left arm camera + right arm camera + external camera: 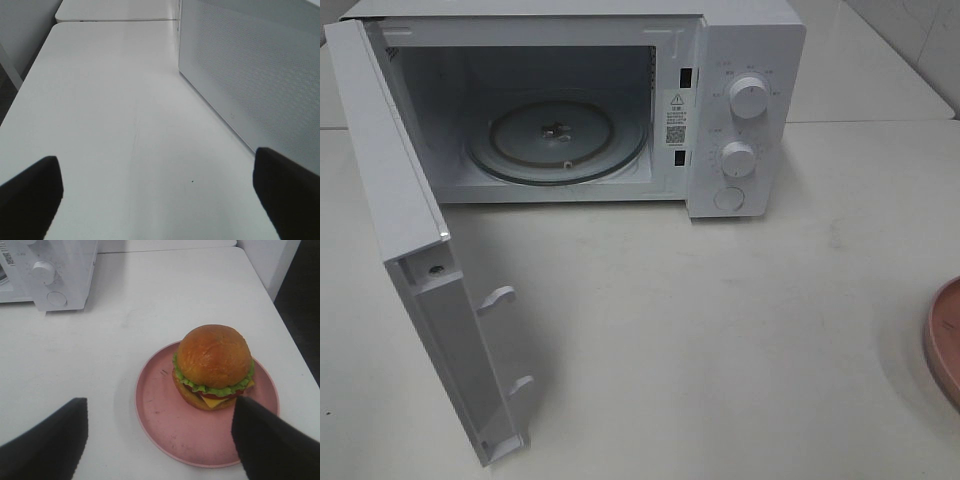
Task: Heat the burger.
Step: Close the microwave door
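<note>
On the table point(700, 330): one white microwave, one pink plate, one burger, all on a white top
Microwave point(745, 60): one, at the back of the table, left of centre in the high view
Door point(410, 250): one, swung fully open to the left, with two white latch hooks on its inner edge
Cavity: one round glass turntable point(560, 140) lying flat inside, nothing on it
Control panel: two round white knobs, upper point(749, 97) and lower point(738, 157), with one round button point(729, 198) beneath them
Left gripper point(160, 195): one, jaws spread wide, two dark fingertips at the picture's edges, nothing between them; it hangs over bare table, with a white perforated panel point(250, 70) just beside it
Pink plate point(945, 340): one, at the right edge of the table, only its rim showing in the high view, well apart from the microwave
Burger point(214, 365): one, upright on the pink plate, set off-centre, with a shiny brown domed bun, green lettuce, a yellow cheese corner and a lighter bottom bun; seen only in the right wrist view
Right gripper point(160, 437): one, jaws wide apart and holding nothing, near the plate; one dark fingertip point(270, 440) overlaps the plate's rim in the picture and just reaches the burger's edge there
</note>
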Robot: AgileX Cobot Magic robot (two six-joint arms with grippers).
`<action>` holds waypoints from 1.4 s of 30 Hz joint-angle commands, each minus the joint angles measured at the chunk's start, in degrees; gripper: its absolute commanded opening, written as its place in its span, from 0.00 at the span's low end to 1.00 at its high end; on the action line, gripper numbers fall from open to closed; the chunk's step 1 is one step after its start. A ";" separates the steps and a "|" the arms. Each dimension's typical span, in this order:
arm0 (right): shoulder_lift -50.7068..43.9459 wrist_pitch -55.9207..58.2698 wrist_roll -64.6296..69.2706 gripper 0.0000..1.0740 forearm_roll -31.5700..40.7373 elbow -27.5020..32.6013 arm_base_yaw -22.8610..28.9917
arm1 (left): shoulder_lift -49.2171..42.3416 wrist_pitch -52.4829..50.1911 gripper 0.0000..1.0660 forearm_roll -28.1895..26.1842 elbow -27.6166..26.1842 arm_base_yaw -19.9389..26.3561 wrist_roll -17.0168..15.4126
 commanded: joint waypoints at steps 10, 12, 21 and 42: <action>-1.55 -0.34 -0.17 0.71 -0.06 0.11 -0.69 | -1.20 -0.74 0.92 -0.17 0.17 0.11 -0.23; -1.55 -0.34 -0.17 0.71 -0.06 0.11 -0.69 | -1.20 -0.74 0.92 -0.17 0.17 0.11 -0.23; -1.55 -0.34 -0.17 0.71 -0.06 0.11 -0.69 | -1.20 -0.74 0.92 -0.17 0.17 0.11 -0.23; -1.55 -0.34 -0.17 0.71 -0.06 0.11 -0.69 | -1.20 -0.74 0.92 -1.60 0.17 0.11 -0.23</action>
